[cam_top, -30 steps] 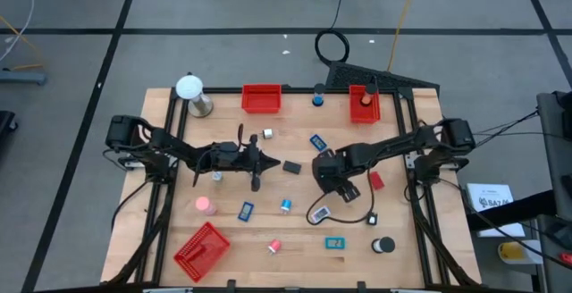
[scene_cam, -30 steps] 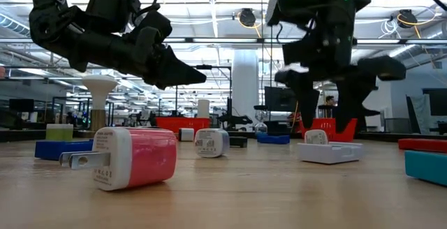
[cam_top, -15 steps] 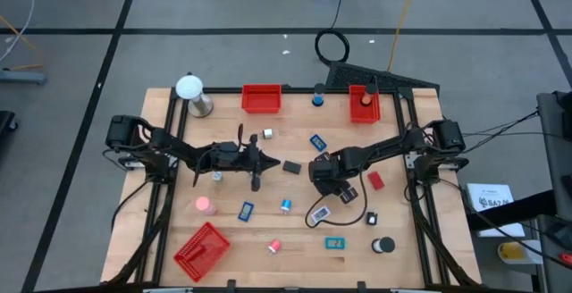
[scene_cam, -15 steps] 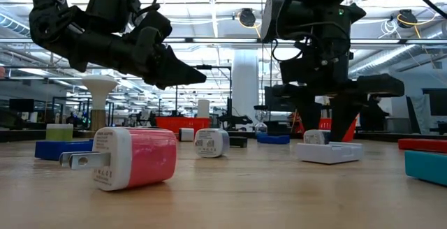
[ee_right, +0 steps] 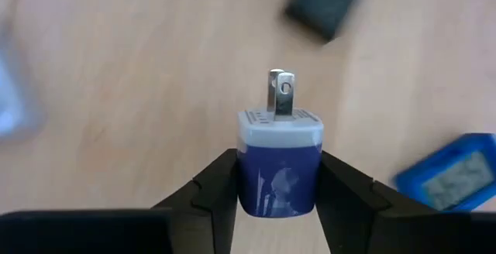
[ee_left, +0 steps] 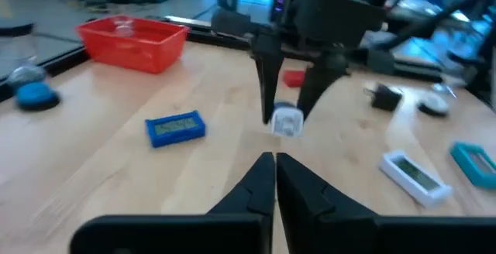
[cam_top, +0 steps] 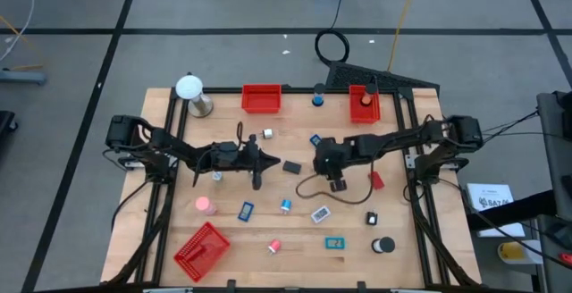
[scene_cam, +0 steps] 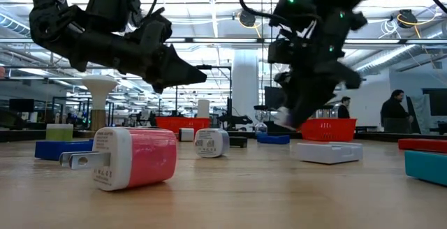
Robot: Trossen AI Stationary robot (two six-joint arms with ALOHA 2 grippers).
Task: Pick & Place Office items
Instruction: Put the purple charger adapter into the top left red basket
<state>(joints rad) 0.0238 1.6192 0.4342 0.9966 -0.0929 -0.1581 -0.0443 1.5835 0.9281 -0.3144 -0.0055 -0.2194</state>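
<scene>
- While both arms reach over the wooden table (cam_top: 161, 239) from opposite sides, the left arm (cam_top: 170, 150) lies low across the left half and the right arm (cam_top: 393, 141) stretches in from the right toward the middle.
- 3 red mesh trays sit on the table: 1 at the near left corner (cam_top: 201, 250), 1 at the far edge left of centre (cam_top: 261, 97), 1 at the far edge to the right (cam_top: 364, 104).
- Right gripper (ee_right: 279, 178): lifted off the table near its middle, its 2 dark fingers (ee_right: 213, 188) pinch a small blue-purple wall charger with a white cap (ee_right: 279, 161) from both sides, the 2 metal prongs pointing away from the wrist. The low view shows it hanging clear above the wood (scene_cam: 285, 117).
- Left gripper (ee_left: 273, 178): hovering left of centre, fingers pressed together and holding nothing, their tips aimed at the right gripper and its charger (ee_left: 285, 121).
- Office items lying loose on the table: a pink-and-white charger (cam_top: 206, 205) near the left, a blue flat piece (cam_top: 246, 210) and a small blue-and-white wall charger below centre, a black block (cam_top: 291, 166) between the 2 grippers, a white flat piece (cam_top: 320, 213), a teal flat piece (cam_top: 334, 244), a red piece (cam_top: 376, 180) just beside the right arm, and a black round item (cam_top: 383, 246) near the right edge.
</scene>
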